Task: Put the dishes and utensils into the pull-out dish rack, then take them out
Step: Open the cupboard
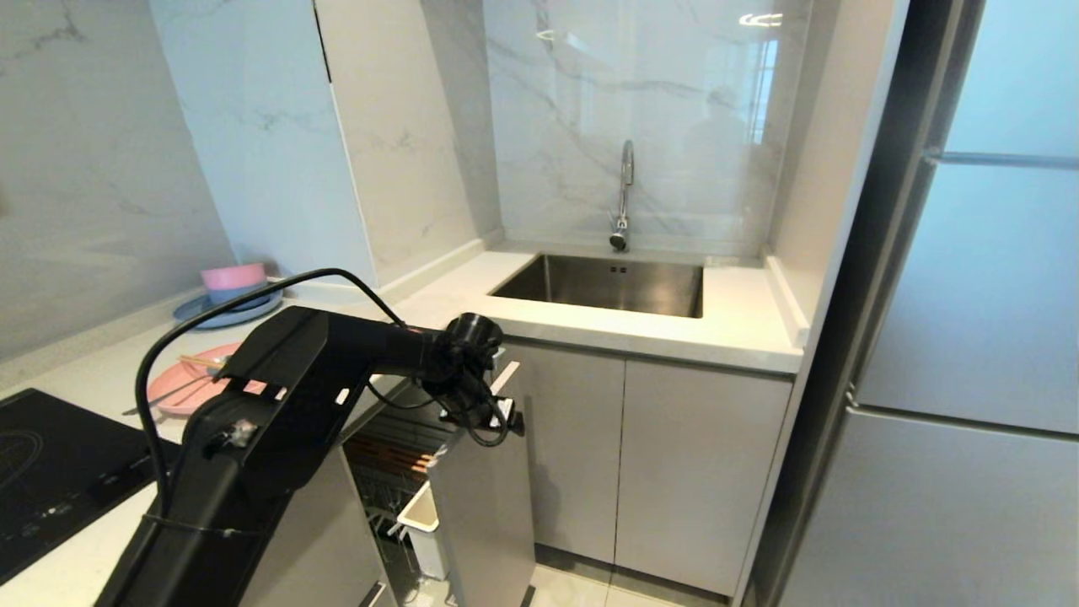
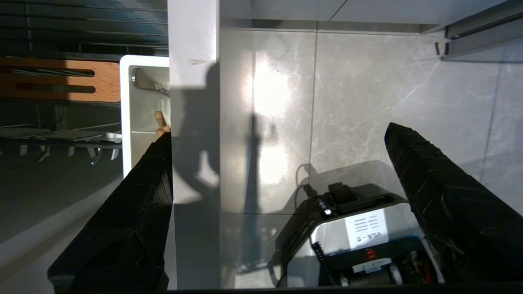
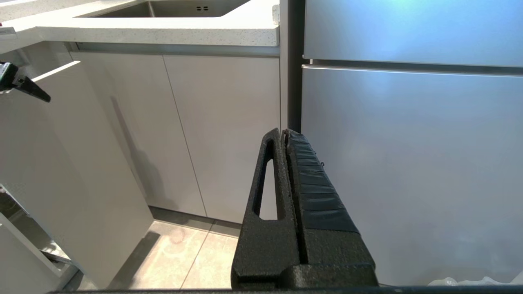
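**Entry: left gripper at the rack's front panel, nothing held**

- Left gripper: I read its fingers as spread wide and empty, astride the top edge of the front panel, one finger on the basket side, one on the floor side.
- Pull-out dish rack: drawn out of the cabinet. I judge it stiff and fairly heavy, sliding on runners; the panel's top edge is the hold.
- White caddy: just behind the panel, beside the inner finger. A wooden tip, probably the chopsticks, and a grey metal handle, likely the spoon, stand in it. Both thin, light, slippery; pinch near the upper ends.
- Wooden insert: behind the caddy.
- Pink plate: on the counter, well away from the panel; brittle, take by the rim.
- Right gripper: fingers pressed together, idle beside the refrigerator.
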Robot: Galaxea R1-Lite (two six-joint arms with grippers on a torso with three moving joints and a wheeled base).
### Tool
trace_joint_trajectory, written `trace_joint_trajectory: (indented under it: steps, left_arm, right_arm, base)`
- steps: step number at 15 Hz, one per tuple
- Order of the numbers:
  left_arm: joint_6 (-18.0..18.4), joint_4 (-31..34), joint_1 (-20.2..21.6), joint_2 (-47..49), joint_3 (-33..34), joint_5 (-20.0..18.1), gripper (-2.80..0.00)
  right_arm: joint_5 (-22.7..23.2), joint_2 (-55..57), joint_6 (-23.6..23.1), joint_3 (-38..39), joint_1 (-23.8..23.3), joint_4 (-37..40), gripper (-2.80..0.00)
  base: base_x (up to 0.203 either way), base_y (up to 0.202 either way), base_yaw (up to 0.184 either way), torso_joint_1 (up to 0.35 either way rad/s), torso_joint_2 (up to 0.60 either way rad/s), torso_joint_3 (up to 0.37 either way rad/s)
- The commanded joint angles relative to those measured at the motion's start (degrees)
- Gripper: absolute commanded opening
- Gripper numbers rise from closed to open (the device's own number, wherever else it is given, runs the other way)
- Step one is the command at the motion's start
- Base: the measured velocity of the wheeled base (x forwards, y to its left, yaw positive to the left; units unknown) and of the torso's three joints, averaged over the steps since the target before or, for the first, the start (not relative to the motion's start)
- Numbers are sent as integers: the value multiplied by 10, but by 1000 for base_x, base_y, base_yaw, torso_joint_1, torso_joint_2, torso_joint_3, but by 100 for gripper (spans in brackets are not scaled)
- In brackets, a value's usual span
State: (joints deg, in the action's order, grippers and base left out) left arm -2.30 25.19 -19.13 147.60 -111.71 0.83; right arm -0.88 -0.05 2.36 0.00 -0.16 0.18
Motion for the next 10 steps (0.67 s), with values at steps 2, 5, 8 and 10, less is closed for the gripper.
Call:
trace_joint_trajectory:
  steps: [2, 5, 8, 10]
  left_arm:
    - [-9, 2, -4, -5, 1, 1, 0]
    - [-29, 3, -7, -15, 4, 0, 0]
    - [-39, 5, -15, -25, 12, -2, 0]
    - [-46, 5, -21, -31, 21, -3, 0]
  right_arm:
    - [0, 0, 0, 1, 0, 0, -280]
    - [0, 0, 0, 1, 0, 0, -280]
    - [0, 0, 0, 1, 0, 0, -280]
    - [0, 0, 0, 1, 0, 0, -280]
  base:
    - [0, 0, 0, 0, 0, 0]
    - [0, 0, 0, 0, 0, 0]
    - [0, 0, 0, 0, 0, 0]
    - [0, 0, 0, 0, 0, 0]
